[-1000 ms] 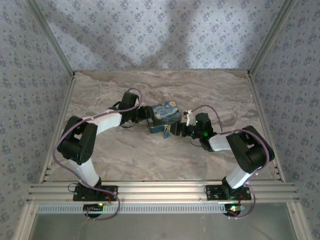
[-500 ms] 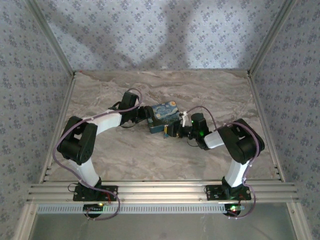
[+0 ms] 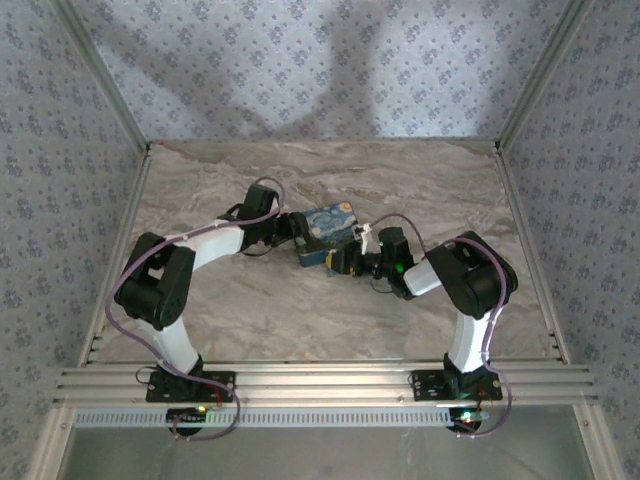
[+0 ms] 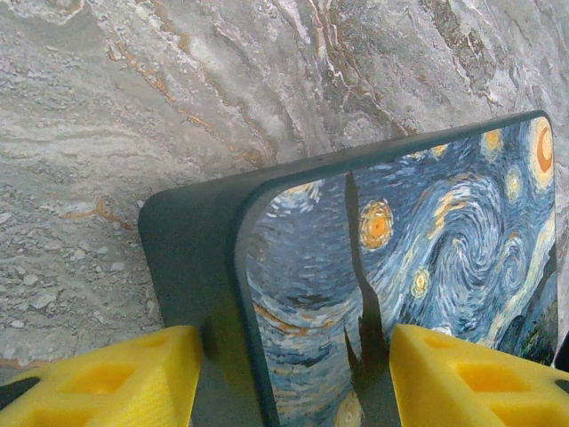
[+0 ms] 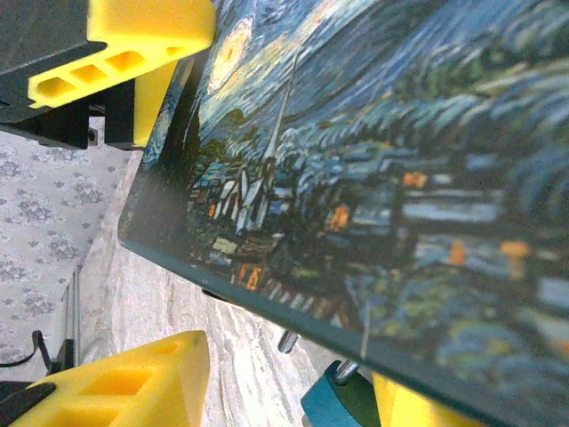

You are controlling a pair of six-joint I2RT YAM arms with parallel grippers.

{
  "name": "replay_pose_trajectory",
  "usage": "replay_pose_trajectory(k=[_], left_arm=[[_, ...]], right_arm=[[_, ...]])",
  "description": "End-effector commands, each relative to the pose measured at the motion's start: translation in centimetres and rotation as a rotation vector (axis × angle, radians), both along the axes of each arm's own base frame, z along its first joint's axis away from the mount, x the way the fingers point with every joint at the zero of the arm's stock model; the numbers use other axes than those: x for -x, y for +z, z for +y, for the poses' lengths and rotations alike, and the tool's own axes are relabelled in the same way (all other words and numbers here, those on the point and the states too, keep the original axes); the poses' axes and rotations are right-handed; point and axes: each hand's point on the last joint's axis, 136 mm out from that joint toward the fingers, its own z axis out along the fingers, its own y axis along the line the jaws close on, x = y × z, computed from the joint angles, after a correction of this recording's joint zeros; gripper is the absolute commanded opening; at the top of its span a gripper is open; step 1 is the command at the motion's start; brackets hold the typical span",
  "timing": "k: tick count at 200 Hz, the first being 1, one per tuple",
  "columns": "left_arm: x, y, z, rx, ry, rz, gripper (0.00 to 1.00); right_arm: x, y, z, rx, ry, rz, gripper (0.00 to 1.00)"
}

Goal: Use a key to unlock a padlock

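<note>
Marbled counter (image 4: 133,107) carries painted box (image 4: 427,249), clamped by left end effector (image 4: 293,374); padlock (image 5: 333,405) hangs off its edge between spread fingers of right end effector (image 5: 284,382), looks light, rigid, slick, free-swinging, so pinch body, not shackle (image 5: 286,341).

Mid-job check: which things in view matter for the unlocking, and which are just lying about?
For the job:
padlock, teal body at the box's lower edge, seen between the fingers of the right gripper
painted box, held between the fingers of the left gripper
key, too small to tell apart

Just surroundings:
marbled table
patterned walls
</note>
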Motion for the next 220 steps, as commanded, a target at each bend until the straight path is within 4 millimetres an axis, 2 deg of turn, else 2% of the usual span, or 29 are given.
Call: replay_pose_trajectory(k=[1, 122, 220], left_arm=[[1.9, -1.8, 0.8, -0.053, 0.005, 0.075, 0.58], [2.0, -1.9, 0.9, -0.058, 0.010, 0.076, 0.58], [2.1, -1.9, 1.0, -0.061, 0.012, 0.075, 0.58]], right_arm=[[0.1, 0.4, 0.7, -0.023, 0.028, -0.011, 0.49], [1.0, -0.8, 0.1, -0.005, 0.030, 0.028, 0.33], [0.7, -1.4, -0.1, 0.012, 0.010, 0.049, 0.12]])
